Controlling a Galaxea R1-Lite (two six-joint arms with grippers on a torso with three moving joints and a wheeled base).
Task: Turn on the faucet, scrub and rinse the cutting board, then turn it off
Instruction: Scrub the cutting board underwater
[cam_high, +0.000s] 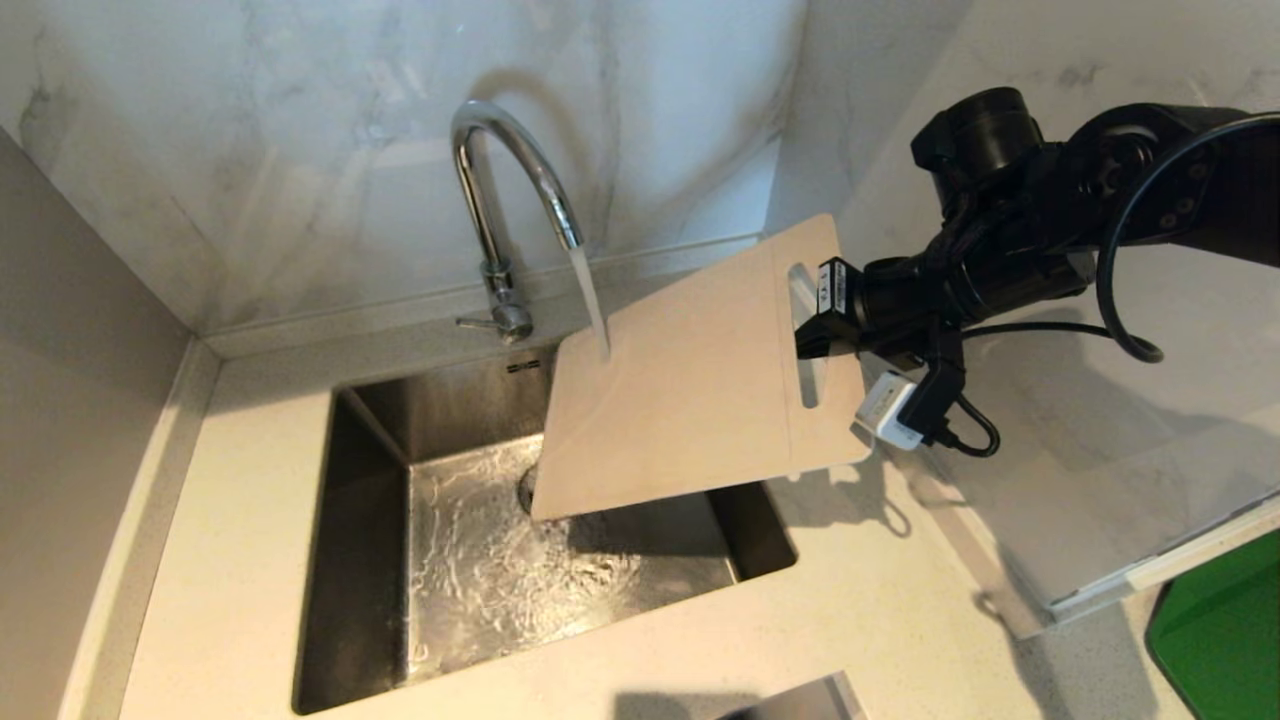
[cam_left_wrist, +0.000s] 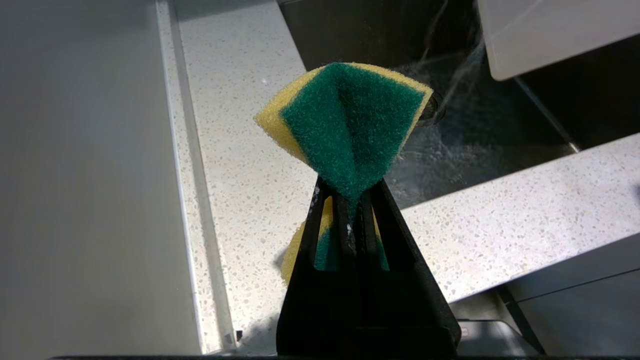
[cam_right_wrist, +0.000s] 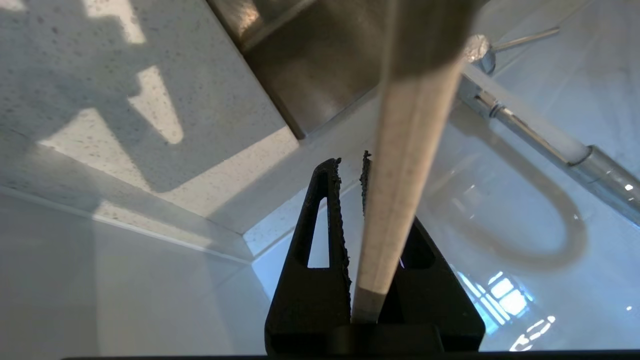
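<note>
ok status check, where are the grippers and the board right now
Right gripper shut on cutting board at its slot end, tilted over the sink. Faucet running onto the board. Left gripper shut on sponge. Nothing in the way.

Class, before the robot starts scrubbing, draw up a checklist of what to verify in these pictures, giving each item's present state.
1. Water running from the chrome gooseneck faucet: ok.
2. Stream landing on the cream plastic cutting board: ok.
3. Right gripper clamped on the board's slotted handle end: ok.
4. Board held tilted over the steel sink: ok.
5. Left gripper shut on the green-and-yellow sponge: ok.
6. Sponge touching the board: not ok, it is apart, over the speckled countertop.
</note>
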